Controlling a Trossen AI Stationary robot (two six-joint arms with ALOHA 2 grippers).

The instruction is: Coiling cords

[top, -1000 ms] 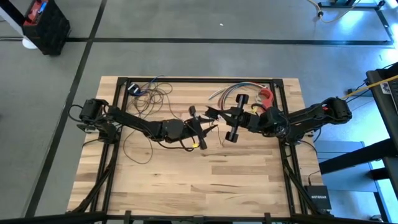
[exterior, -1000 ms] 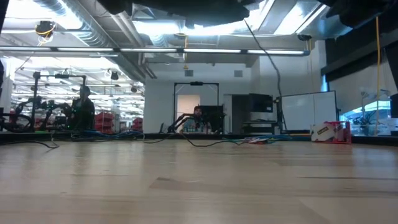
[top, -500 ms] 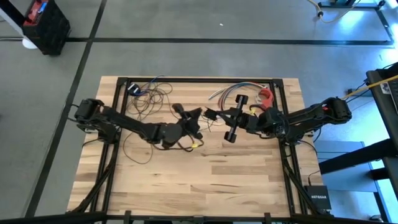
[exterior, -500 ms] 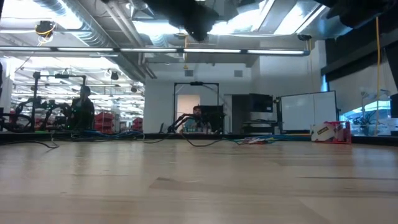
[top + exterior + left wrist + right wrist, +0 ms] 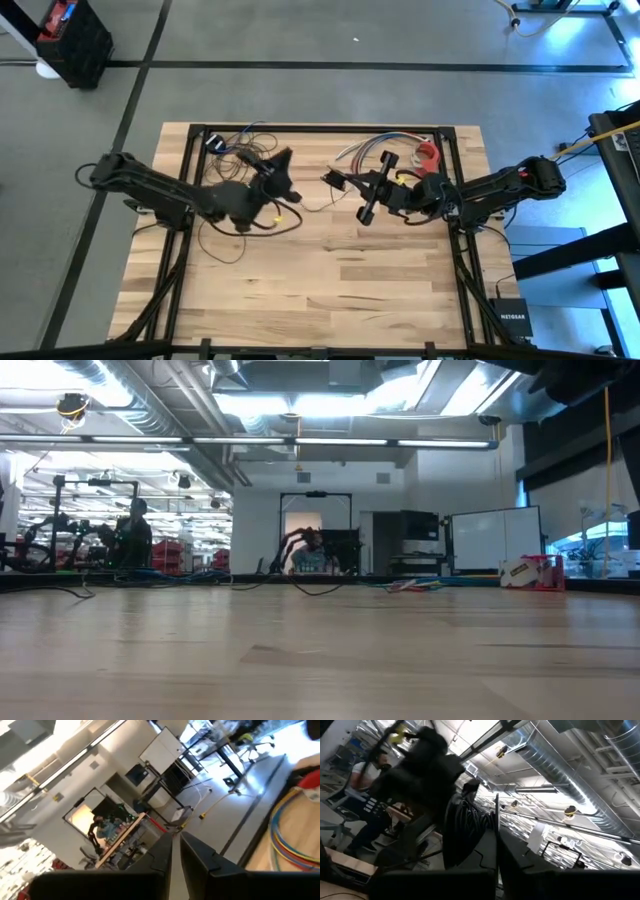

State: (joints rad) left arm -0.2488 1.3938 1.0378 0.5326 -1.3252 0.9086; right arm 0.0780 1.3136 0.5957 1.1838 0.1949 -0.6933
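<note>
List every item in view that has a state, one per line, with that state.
left gripper: shut, raised over the table's far left part
right gripper: shut, pointing toward the left gripper
cord: uncoiled, lying in loose loops on the table
multicoloured wires: lying in a curved bundle near the far edge
table: near half bare wood

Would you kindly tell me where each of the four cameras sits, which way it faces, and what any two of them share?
High view: above the table, looking straight down; both arms, left claw, right claw, and the cords show.
Low view: at table-top height, level across the wood into the room; only dark arm parts at the top edge.
Left wrist view: on the left wrist, tilted up toward the room; its fingers nearly together.
Right wrist view: on the right wrist, aimed at the ceiling; its fingers shut.
Shared: low and left wrist views both see the room.
</note>
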